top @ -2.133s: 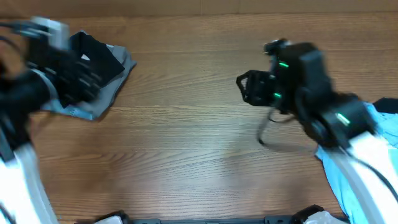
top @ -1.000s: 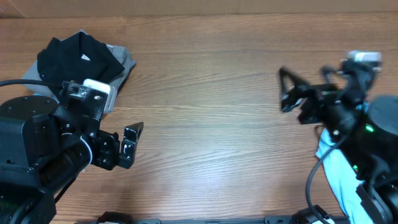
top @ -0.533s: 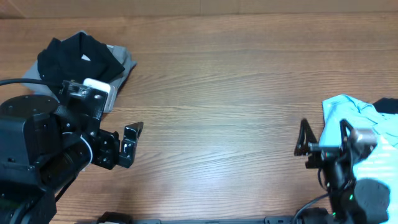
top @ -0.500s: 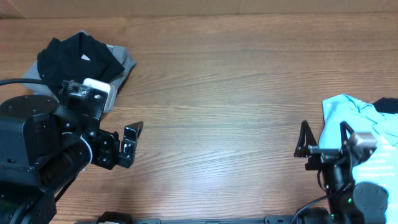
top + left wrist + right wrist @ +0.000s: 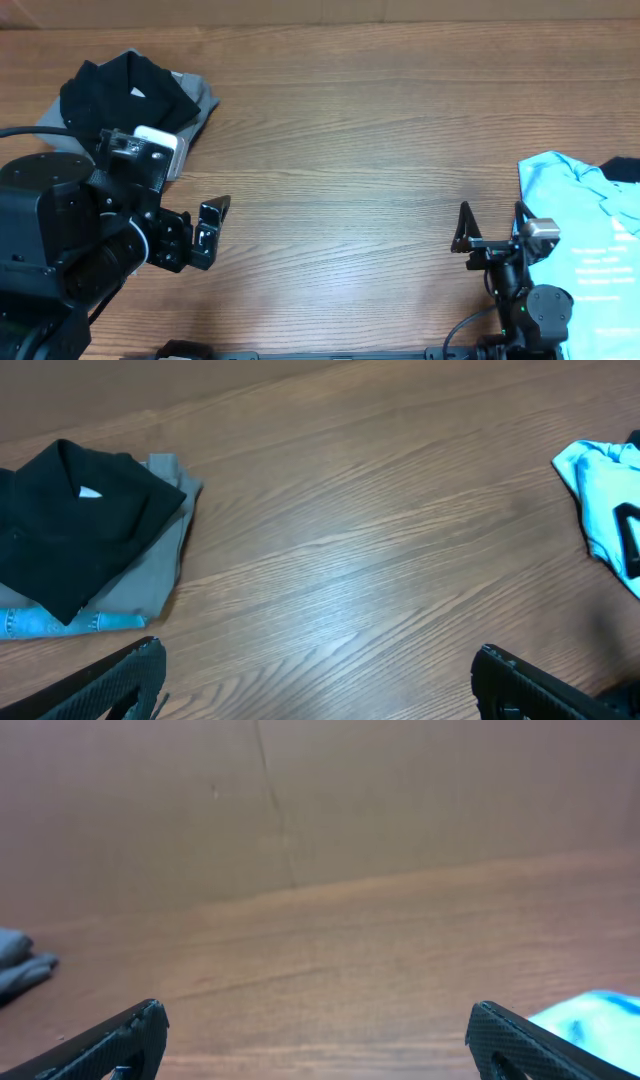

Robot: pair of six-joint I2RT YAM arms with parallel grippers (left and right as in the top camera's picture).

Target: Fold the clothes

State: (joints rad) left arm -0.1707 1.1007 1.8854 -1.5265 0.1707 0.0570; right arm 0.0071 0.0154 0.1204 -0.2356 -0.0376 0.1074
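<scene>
The black trousers [image 5: 125,88] lie folded at the table's far left, on top of a grey garment. In the left wrist view the trousers [image 5: 70,530] show a small white label [image 5: 88,492]. My left gripper [image 5: 207,232] hangs open over bare wood in front of and to the right of that pile, well apart from it, with nothing between the fingers [image 5: 130,672]. My right gripper [image 5: 490,232] stands open near the front right, just left of a light-blue T-shirt. The right gripper [image 5: 315,1038] is empty too.
Grey shorts [image 5: 196,102] lie under the trousers, with a blue edge of cloth [image 5: 60,623] beneath. The light-blue printed T-shirt [image 5: 585,225] lies at the right edge, a dark cloth [image 5: 625,168] beside it. A brown wall [image 5: 300,800] backs the table [image 5: 340,150].
The right arm has drawn back from mid-right toward the front edge, uncovering the light-blue T-shirt. The left arm has moved too; the folded pile has not moved.
</scene>
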